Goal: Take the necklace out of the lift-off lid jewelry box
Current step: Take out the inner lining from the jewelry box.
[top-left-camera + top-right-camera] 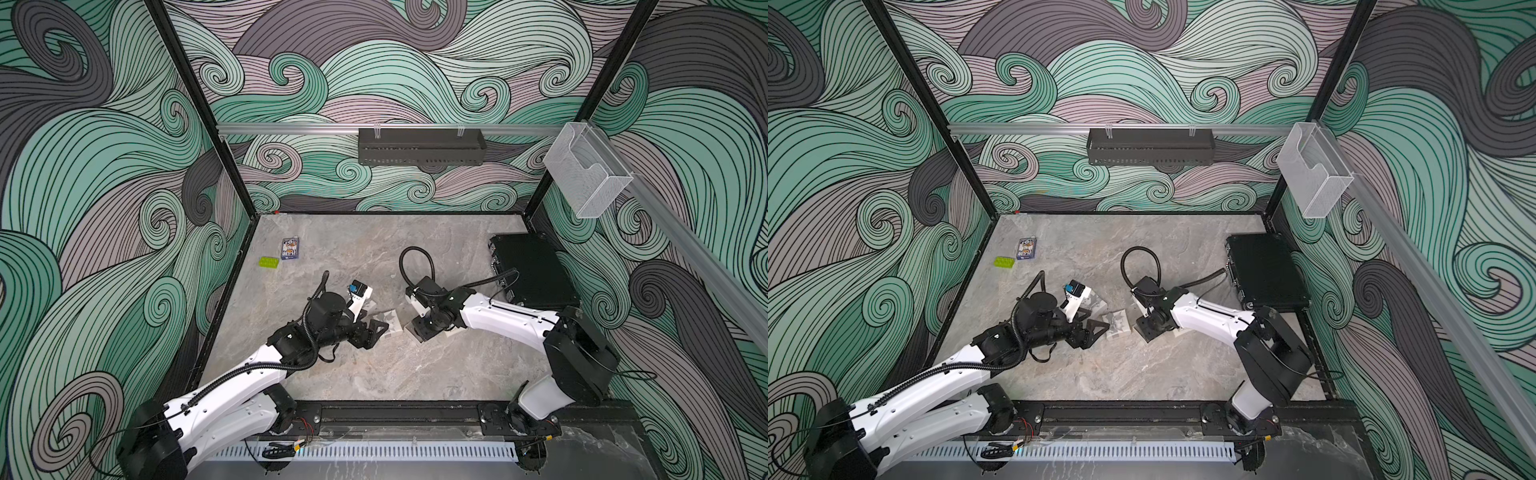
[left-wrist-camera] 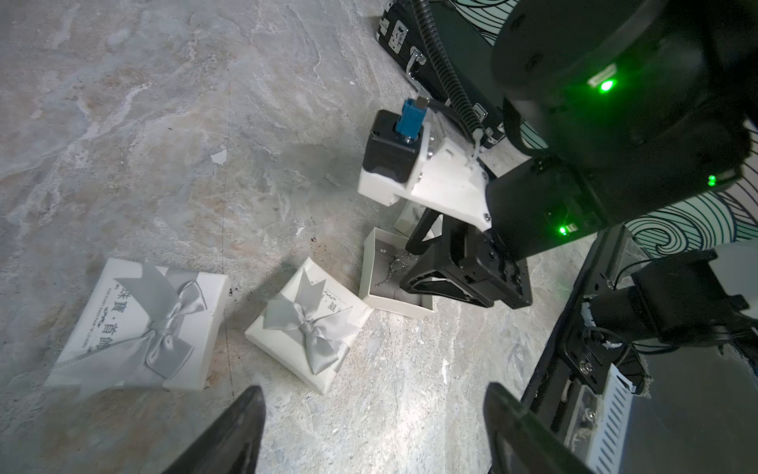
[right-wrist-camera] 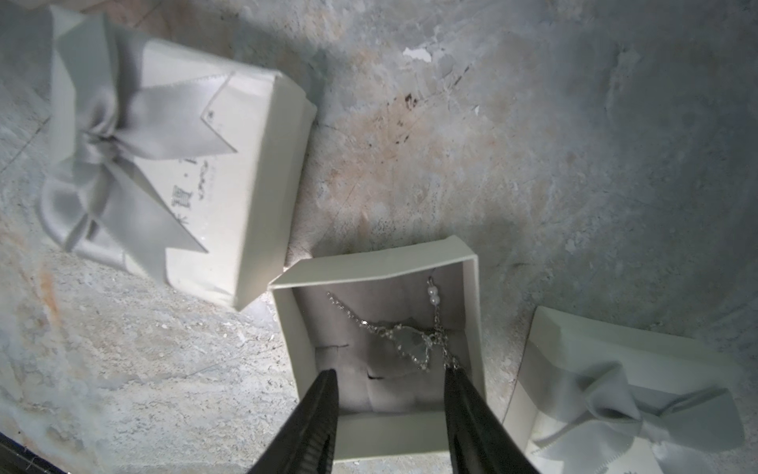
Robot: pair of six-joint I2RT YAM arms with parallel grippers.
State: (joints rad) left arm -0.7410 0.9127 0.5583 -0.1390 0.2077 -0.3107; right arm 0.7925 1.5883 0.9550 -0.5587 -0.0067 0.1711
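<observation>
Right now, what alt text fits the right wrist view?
The right hand hovers open over a lidless white cardboard box holding a silver pendant necklace. Two white box tops with grey satin bows flank it.

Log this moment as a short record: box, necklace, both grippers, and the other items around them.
open box: uncovered, upright
necklace: lying inside the open box, not lifted
right gripper: open, tips lowered into the box next to the necklace; cannot tell if they touch it
left gripper: open, empty, aimed toward a bowed box
other items: larger bowed box, black case, green brick, card pack
</observation>
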